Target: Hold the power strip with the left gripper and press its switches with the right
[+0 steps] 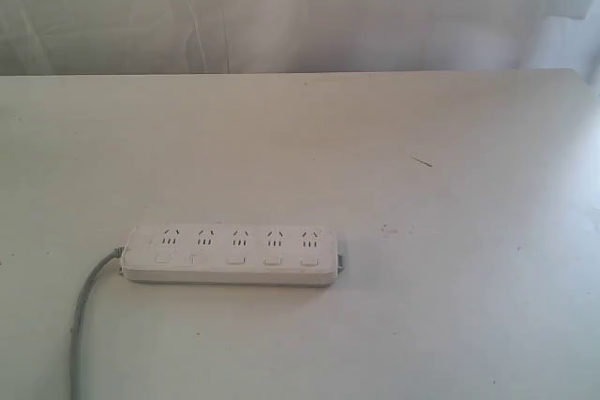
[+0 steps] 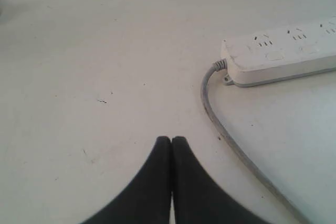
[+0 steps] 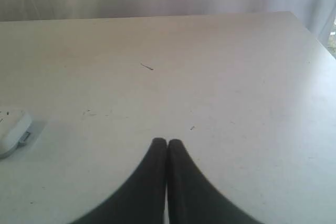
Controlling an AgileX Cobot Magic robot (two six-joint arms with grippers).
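Observation:
The white power strip point(image 1: 232, 254) lies flat on the table, left of centre, five socket groups in a row. A row of small white switches point(image 1: 236, 258) runs under the sockets. Its grey cord point(image 1: 86, 302) leaves the left end and curves toward the front edge. Neither arm shows in the exterior view. In the left wrist view my left gripper point(image 2: 171, 140) is shut and empty, well short of the strip's cord end point(image 2: 278, 53) and beside the cord point(image 2: 220, 124). In the right wrist view my right gripper point(image 3: 167, 142) is shut and empty; the strip's other end point(image 3: 11, 129) is off to one side.
The off-white table point(image 1: 422, 166) carries a small dark mark point(image 1: 421, 161) at the right of centre. A white curtain point(image 1: 300, 7) hangs behind the far edge. The table's right edge point(image 3: 315, 35) shows in the right wrist view.

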